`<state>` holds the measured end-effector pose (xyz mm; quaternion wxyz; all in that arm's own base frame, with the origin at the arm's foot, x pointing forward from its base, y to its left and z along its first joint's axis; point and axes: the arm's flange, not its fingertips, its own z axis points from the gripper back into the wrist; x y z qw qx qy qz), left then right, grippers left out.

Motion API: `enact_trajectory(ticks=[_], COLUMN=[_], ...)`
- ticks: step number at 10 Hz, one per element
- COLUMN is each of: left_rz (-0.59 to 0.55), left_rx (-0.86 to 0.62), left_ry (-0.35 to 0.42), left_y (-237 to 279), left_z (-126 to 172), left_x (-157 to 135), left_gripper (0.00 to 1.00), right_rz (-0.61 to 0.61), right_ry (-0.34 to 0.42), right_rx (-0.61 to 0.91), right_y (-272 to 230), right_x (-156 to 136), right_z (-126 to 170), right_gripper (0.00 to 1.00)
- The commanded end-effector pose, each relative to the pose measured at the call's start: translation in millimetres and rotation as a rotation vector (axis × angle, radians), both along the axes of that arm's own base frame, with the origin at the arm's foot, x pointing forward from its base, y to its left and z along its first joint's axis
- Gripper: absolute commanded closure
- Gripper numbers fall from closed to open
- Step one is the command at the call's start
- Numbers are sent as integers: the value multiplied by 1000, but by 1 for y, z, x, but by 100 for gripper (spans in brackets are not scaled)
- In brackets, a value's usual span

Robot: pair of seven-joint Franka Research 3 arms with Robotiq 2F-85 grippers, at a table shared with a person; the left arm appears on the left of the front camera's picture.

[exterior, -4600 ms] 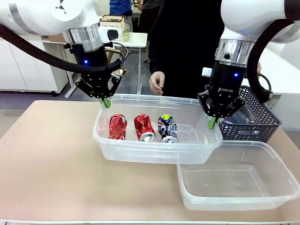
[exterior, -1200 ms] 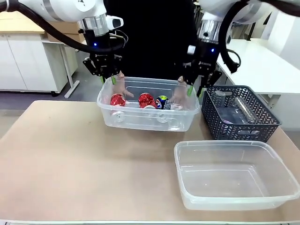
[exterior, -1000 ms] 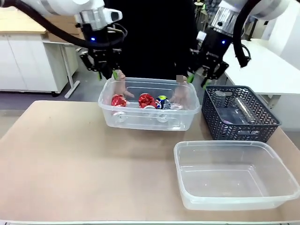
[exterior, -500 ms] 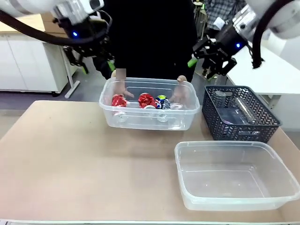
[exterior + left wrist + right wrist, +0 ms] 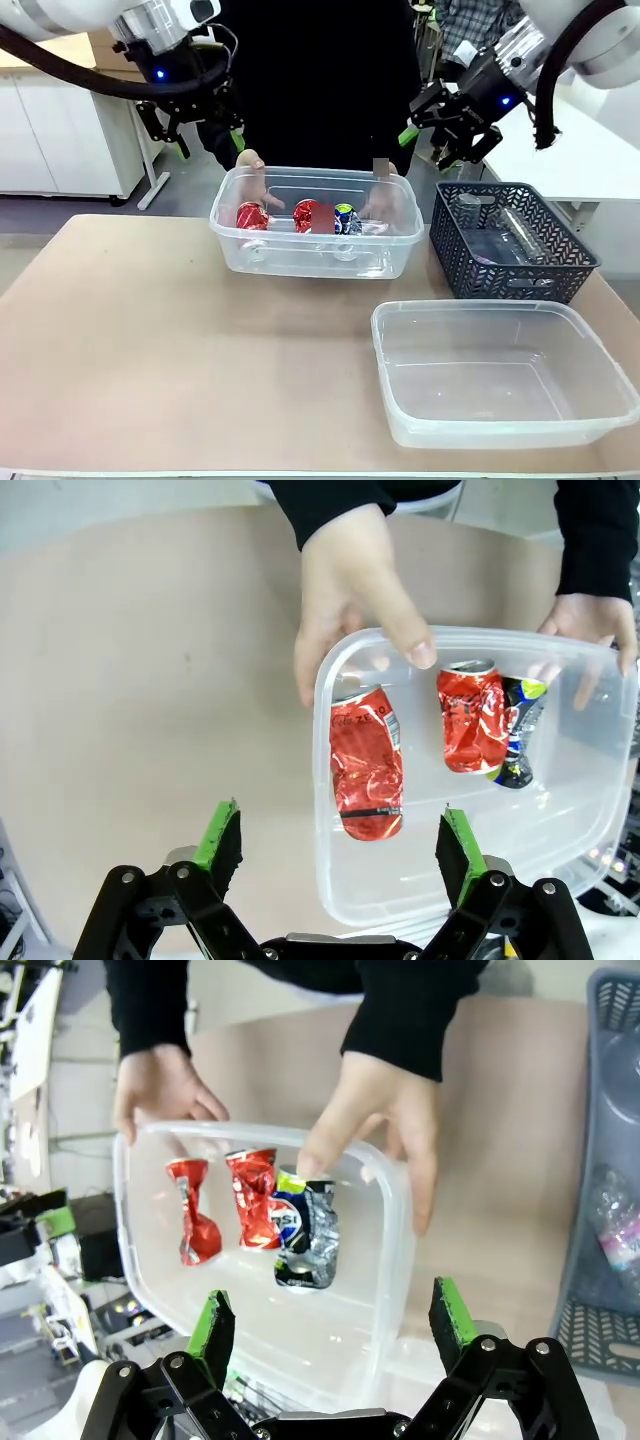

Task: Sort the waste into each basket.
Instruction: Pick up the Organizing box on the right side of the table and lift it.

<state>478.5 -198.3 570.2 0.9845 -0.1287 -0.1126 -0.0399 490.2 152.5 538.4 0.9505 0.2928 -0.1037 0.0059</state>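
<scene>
A clear basket (image 5: 300, 262) stands at the far middle of the table, with a person's hands (image 5: 250, 166) on its two ends. In it lie two crushed red cans (image 5: 251, 215) (image 5: 310, 214) and a blue-green can (image 5: 346, 218). My left gripper (image 5: 210, 147) hangs open above the basket's left end, holding nothing. My right gripper (image 5: 428, 143) hangs open above its right end, also holding nothing. A second clear basket (image 5: 400, 345) sits without contents at the near right. The left wrist view looks down past my open left gripper (image 5: 338, 840) at a red can (image 5: 365, 765). The right wrist view has my open right gripper (image 5: 332, 1322) over the blue-green can (image 5: 310, 1235).
A dark lattice basket (image 5: 520, 275) with clear plastic bottles (image 5: 505, 232) stands at the far right, beside the can basket. The person stands close behind the far edge. Bare tabletop (image 5: 150, 340) stretches across the left and front.
Both grippers have risen and swung outward from the basket's ends, and the left one has opened. The person's hands stay on the basket, which sits farther back than several seconds ago.
</scene>
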Motion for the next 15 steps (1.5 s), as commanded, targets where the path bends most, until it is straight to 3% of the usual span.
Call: enact_trajectory(ticks=[1, 3, 4, 5, 6, 8, 10, 11, 12, 15], left_rz=[18, 2, -54, -61, -144, -98, -181, -78, -165, -165], left_rx=[23, 0, -40, -64, -100, 37, 143, 180, 82, 82], left_ry=[3, 0, 35, 6, 38, 233, 344, 247, 289, 289], left_y=[0, 0, 13, 17, 3, -87, -182, -209, -149, -149], left_z=[3, 0, 25, 42, 48, 24, -22, -36, -14, -14], left_x=[-1, 0, -26, -57, -83, -110, -122, -120, -153, -153], left_gripper=[0, 0, 0, 0, 0, 0, 0, 0, 0, 0], right_rz=[-12, 0, -21, 10, 31, 280, 286, 243, 289, 289], right_ry=[16, 0, 2, -2, -12, -117, -125, -138, -36, -36], right_rx=[-14, 0, 41, 39, -86, -411, -451, -447, -429, -429], right_y=[0, 0, -60, -107, -147, -199, -206, -204, -217, -217], right_x=[0, 0, -28, -56, -83, -132, -150, -155, -152, -152], right_z=[7, 0, 21, 31, 30, -1, -17, -22, -8, -8], right_gripper=[0, 0, 0, 0, 0, 0, 0, 0, 0, 0])
